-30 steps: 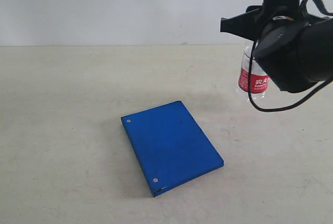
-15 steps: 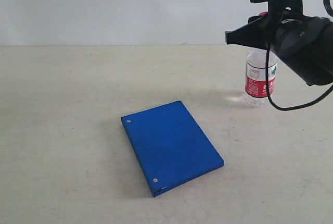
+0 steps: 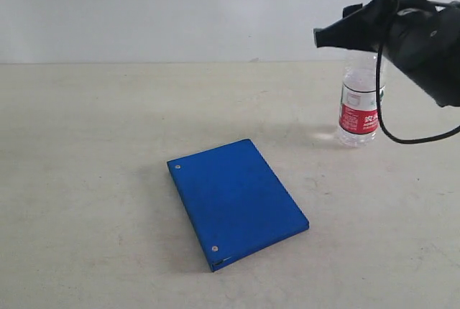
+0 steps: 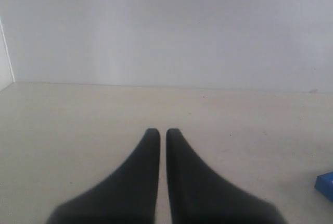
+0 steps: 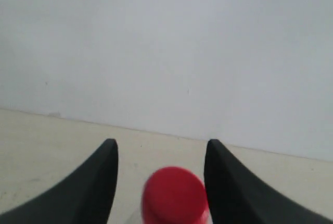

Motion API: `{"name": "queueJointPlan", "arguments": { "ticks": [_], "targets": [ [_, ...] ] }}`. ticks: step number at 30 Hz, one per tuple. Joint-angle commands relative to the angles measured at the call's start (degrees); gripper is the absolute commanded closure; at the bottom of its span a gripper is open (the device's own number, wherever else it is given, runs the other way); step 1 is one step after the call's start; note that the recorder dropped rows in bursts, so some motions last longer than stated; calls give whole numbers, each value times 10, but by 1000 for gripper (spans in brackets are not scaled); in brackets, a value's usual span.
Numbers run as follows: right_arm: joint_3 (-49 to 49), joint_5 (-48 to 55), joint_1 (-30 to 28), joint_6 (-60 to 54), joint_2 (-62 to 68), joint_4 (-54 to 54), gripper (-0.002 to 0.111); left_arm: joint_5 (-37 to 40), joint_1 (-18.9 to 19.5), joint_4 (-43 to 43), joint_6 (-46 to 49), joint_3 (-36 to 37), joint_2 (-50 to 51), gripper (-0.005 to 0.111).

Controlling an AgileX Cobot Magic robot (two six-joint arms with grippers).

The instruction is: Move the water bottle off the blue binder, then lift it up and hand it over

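The water bottle [image 3: 359, 104] stands upright on the table at the right, well apart from the blue binder [image 3: 237, 201], which lies flat in the middle. My right gripper [image 5: 162, 143] hovers open over the bottle's top. The red cap [image 5: 174, 193] sits between its fingers, with a gap on the left side only. In the exterior view this gripper [image 3: 338, 34] hides the cap. My left gripper [image 4: 158, 132] is shut with nothing in it, well above bare table. It does not show in the exterior view.
A corner of the blue binder [image 4: 326, 185] shows at the edge of the left wrist view. A pale wall [image 3: 180, 7] runs behind the beige table [image 3: 86, 180].
The bottle has gone from hanging in my right gripper to standing on the table. The right gripper has let go and risen above the cap.
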Motion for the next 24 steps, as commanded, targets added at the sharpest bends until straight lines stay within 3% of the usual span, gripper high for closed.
{"name": "queueJointPlan", "arguments": {
  "ticks": [1,7,10,13,16,21,24],
  "targets": [
    [0,-15,-4,-26,-58,-5,63,-5,0,-2,0,-1,0,102],
    [0,48,-2,-44,-152,-5,63,-5,0,-2,0,-1,0,102],
    [0,160,3,-44,-209,-11,66,-5,0,-2,0,-1,0,102],
    [0,226,24,-22,-252,-15,85,-5,0,-2,0,-1,0,102],
    [0,373,48,-25,-275,-15,109,-5,0,-2,0,-1,0,102],
    [2,691,82,-101,-251,-21,108,-5,0,-2,0,-1,0,102],
    [7,766,93,-111,-229,-21,108,-5,0,-2,0,-1,0,102]
  ]
}}
